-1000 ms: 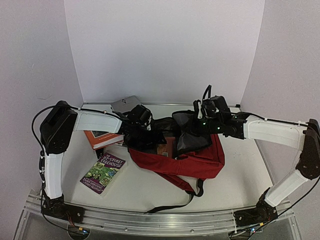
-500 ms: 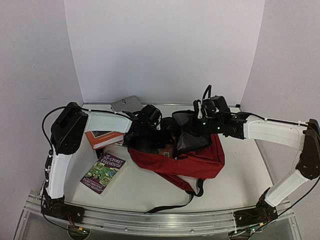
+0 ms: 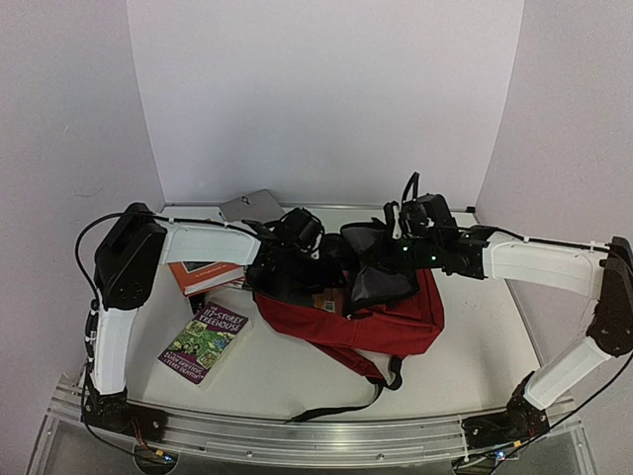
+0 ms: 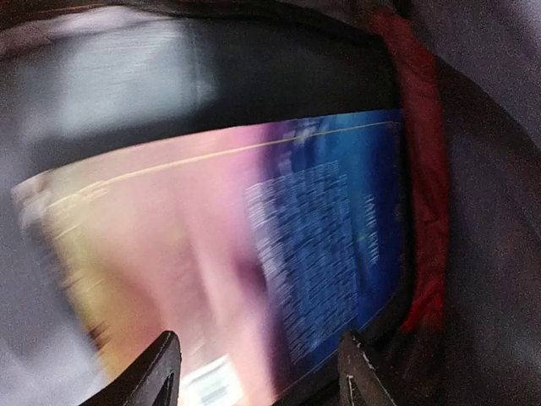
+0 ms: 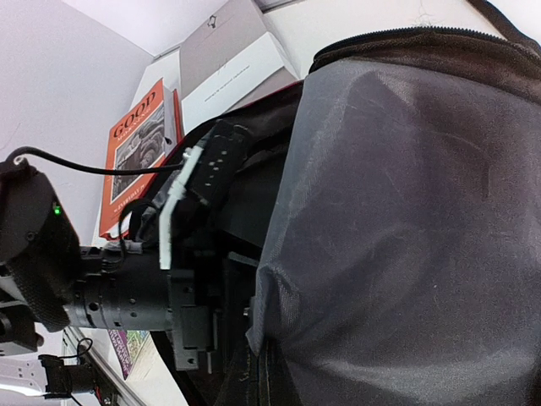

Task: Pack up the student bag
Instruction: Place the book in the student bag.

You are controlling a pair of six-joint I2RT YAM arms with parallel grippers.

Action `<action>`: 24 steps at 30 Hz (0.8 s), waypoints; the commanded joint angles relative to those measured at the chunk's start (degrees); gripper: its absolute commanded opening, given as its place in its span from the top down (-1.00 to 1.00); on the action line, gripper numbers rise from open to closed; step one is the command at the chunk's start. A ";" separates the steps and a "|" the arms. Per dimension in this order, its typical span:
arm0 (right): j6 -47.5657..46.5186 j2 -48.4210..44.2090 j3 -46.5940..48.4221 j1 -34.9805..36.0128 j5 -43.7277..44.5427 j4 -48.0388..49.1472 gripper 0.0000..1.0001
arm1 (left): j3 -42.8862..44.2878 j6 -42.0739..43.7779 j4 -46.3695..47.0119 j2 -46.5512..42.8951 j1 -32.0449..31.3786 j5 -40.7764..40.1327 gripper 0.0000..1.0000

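The student bag [image 3: 396, 322], red with black straps, lies in the middle of the table. Its grey-lined flap [image 3: 381, 282] is lifted. My right gripper [image 3: 398, 252] is shut on that flap; in the right wrist view the lining [image 5: 406, 228] bunches at the pinch and the fingertips of the right gripper [image 5: 258, 334] show at the bottom edge. My left gripper [image 3: 287, 272] reaches into the bag's mouth from the left. In the left wrist view the left gripper [image 4: 258, 376] is open over a pink and blue book [image 4: 254, 254] lying flat inside the bag, blurred. A corner of that book [image 3: 321, 297] shows from above.
An orange book [image 3: 203, 272] lies left of the bag, under my left forearm. A purple Treehouse book [image 3: 205, 341] sits nearer the front left. A grey and white flat box [image 3: 247, 206] rests at the back wall. A black strap [image 3: 341, 401] trails toward the front rail.
My left gripper has pushed rightward, deeper into the bag's mouth, and the left elbow has swung in. The right gripper still holds the flap up, barely moved.
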 commanded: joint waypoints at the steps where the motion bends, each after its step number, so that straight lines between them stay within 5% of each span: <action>1: 0.22 -2.60 -0.06 0.30 0.38 3.98 1.00 | -3.73 1.04 -3.46 -7.66 1.50 -6.51 -0.35; 14: 0.42 -3.23 -0.11 0.30 0.60 3.97 1.00 | -3.38 -0.77 -0.17 -1.79 1.78 0.99 -0.46; 24: 0.43 -2.52 -0.52 0.31 0.46 3.98 1.00 | 1.87 -2.79 7.11 2.87 -0.16 8.23 -0.26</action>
